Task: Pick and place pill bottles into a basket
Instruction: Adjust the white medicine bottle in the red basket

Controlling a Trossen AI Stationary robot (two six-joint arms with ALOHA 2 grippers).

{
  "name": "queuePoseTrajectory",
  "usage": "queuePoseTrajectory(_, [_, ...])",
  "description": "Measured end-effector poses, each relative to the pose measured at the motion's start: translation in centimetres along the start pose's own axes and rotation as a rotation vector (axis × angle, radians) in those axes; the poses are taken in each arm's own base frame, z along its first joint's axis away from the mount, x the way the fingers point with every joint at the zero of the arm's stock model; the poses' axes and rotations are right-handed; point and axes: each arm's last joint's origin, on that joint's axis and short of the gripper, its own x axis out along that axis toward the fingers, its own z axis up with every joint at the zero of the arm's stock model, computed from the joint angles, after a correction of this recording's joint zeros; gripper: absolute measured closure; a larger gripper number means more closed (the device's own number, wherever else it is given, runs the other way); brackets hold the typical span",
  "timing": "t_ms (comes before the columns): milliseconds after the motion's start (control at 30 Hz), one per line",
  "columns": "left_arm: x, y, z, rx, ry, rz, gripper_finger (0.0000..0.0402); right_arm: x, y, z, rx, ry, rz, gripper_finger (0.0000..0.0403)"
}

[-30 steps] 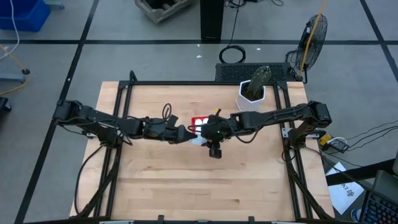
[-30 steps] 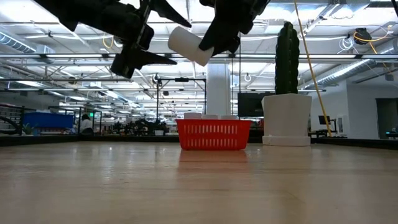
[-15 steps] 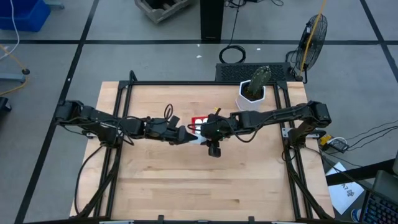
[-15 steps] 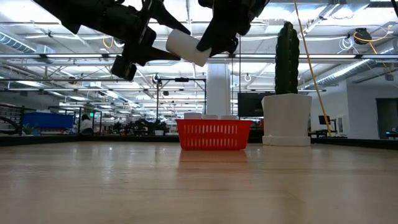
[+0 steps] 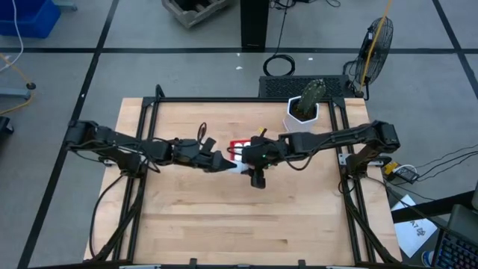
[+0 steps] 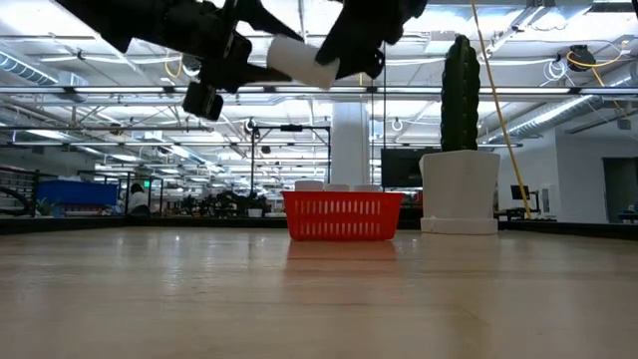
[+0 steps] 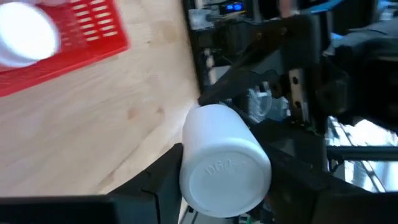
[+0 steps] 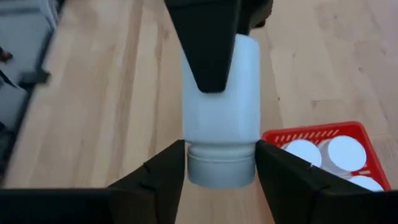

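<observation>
Handing off mid-air: pill bottle between both jaws, left gripper clamping, right gripper loosening; next carry to basket.

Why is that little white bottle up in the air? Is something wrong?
Nothing is spilled or broken. The pill bottle hangs sideways between the left gripper and right gripper, high above the red basket.
</observation>
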Motion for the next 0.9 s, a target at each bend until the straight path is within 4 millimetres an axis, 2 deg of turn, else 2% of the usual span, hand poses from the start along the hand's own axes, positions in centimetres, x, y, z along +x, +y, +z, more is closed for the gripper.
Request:
queuePoseTrajectory(100, [-0.5,-0.6,0.1,0.015,-0.004,-0.026,0.0224,-1.4,0.0,0.4,0.020,-0.031,0.003,0.0198])
queuePoseTrajectory(300, [-2.0,-1.9,0.7,0.045,-0.057,-0.091,0.0224,-4.8,-0.3,1.5,0.095,-0.147,0.012,0.0176])
queuePoseTrajectory(433, [-3.4,-3.2,1.2,0.119,-0.136,-0.157,0.0224,-7.1,-1.0,2.4,0.203,-0.252,0.039,0.0169])
queuePoseTrajectory(533, [-4.6,-4.3,1.5,0.171,-0.190,-0.221,0.0218,-8.5,-1.7,3.4,0.302,-0.350,0.129,0.0168])
queuePoseTrajectory(700, [-6.0,-5.7,1.8,0.234,-0.265,-0.316,0.0224,-9.5,-2.9,4.7,0.471,-0.448,0.311,0.0165])
queuePoseTrajectory(900, [-6.5,-6.2,1.9,0.270,-0.313,-0.346,0.0224,-9.7,-3.6,5.0,0.557,-0.465,0.335,0.0146])
